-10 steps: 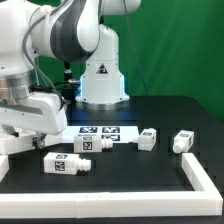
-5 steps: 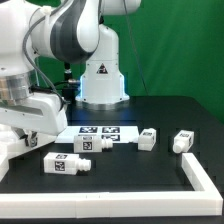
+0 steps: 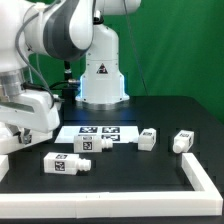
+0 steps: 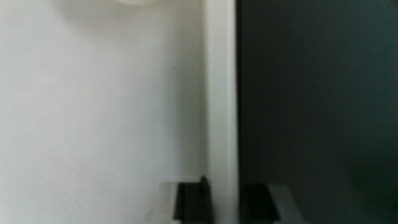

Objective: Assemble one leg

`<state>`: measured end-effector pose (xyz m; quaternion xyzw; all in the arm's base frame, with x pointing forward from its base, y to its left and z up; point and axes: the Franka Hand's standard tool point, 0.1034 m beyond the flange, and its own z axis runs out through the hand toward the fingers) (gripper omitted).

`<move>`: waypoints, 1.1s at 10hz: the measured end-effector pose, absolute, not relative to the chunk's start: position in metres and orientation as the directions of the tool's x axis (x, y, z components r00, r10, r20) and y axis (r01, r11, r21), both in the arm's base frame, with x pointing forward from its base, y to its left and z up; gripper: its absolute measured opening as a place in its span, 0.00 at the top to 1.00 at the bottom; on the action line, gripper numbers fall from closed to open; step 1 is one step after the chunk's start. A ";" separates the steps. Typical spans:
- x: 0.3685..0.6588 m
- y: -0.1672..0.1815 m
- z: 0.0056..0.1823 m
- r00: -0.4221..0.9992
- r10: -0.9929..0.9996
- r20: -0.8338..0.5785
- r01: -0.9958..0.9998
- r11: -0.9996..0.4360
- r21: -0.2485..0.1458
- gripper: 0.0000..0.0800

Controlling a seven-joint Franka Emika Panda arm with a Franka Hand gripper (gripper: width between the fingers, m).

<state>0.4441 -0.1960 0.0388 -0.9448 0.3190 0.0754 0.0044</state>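
Four small white plastic block-shaped legs [image 3: 148, 138] with black-and-white square tag stickers lie loose on the black table [image 3: 130, 195]. The front leg [image 3: 65, 165] lies on its side nearest the table's front edge, toward the exterior view's left. A second leg [image 3: 95, 144] rests against the front edge of the thin flat white marker board [image 3: 100, 129]. The fourth leg [image 3: 183, 141] sits nearest the edge at the exterior view's right, close to a white rail [image 3: 200, 178] that borders the front corner there. Each looks light, stiff and hard, with smooth faces that could slip. It is probably not fragile, though a glancing touch could skid it across the table. The best hold seems to be across the two long flat sides at mid-length, squarely, so that it does not twist. The gripper [image 4: 222, 205] is well apart from all of them, over by the exterior view's left edge. In the wrist view its dark fingertips [image 4: 189, 203] stand on either side of the rim of a large flat white panel [image 4: 98, 120]. They are pinching that rim, not merely straddling it.
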 end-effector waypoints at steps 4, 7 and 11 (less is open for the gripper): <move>0.464 -0.175 0.075 0.510 -0.828 -0.233 -0.841 -0.537 0.063 0.93; 0.499 -0.150 0.094 0.403 -0.893 -0.201 -0.903 -0.424 0.072 0.93; 0.495 -0.152 0.088 0.424 -0.882 -0.206 -0.892 -0.446 0.077 0.93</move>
